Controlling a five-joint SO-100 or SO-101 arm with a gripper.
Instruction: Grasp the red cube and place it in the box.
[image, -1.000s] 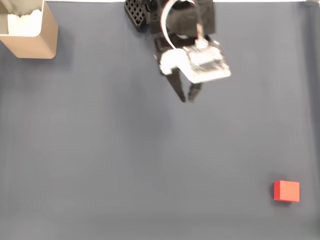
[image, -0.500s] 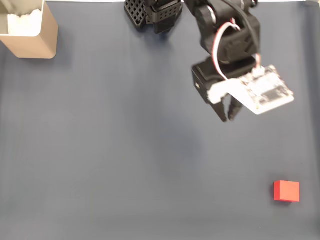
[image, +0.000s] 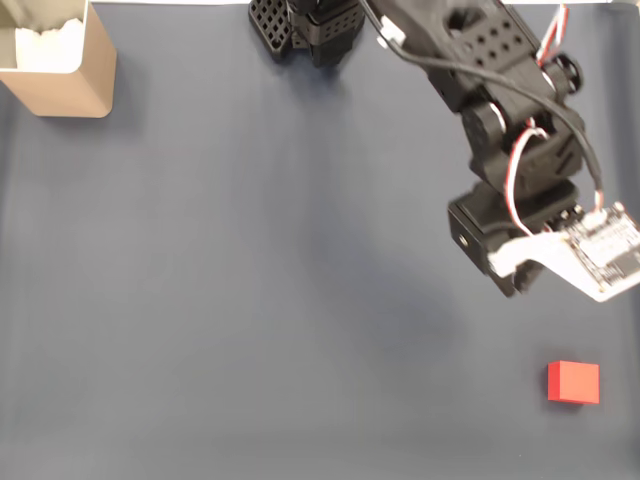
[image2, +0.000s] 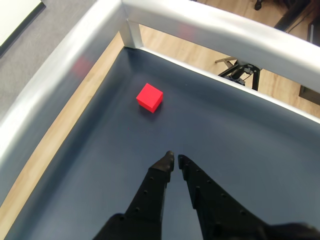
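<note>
Hovering over the dark mat (image: 250, 300), the gripper (image2: 175, 160) was clenched on nothing, near the red cube (image2: 150, 97); the box (image: 62, 70) sat far left in the fixed view.

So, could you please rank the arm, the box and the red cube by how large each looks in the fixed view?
1. Arm, though it sits nearer the camera.
2. Box, partly cut off by the frame.
3. Red cube, smallest.

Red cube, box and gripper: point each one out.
red cube (image: 573, 382), fixed view, middle of its top face.
box (image: 70, 92), fixed view, its tan outer wall.
gripper (image2: 174, 160), wrist view, midway between the two nearly touching black fingertips.
</note>
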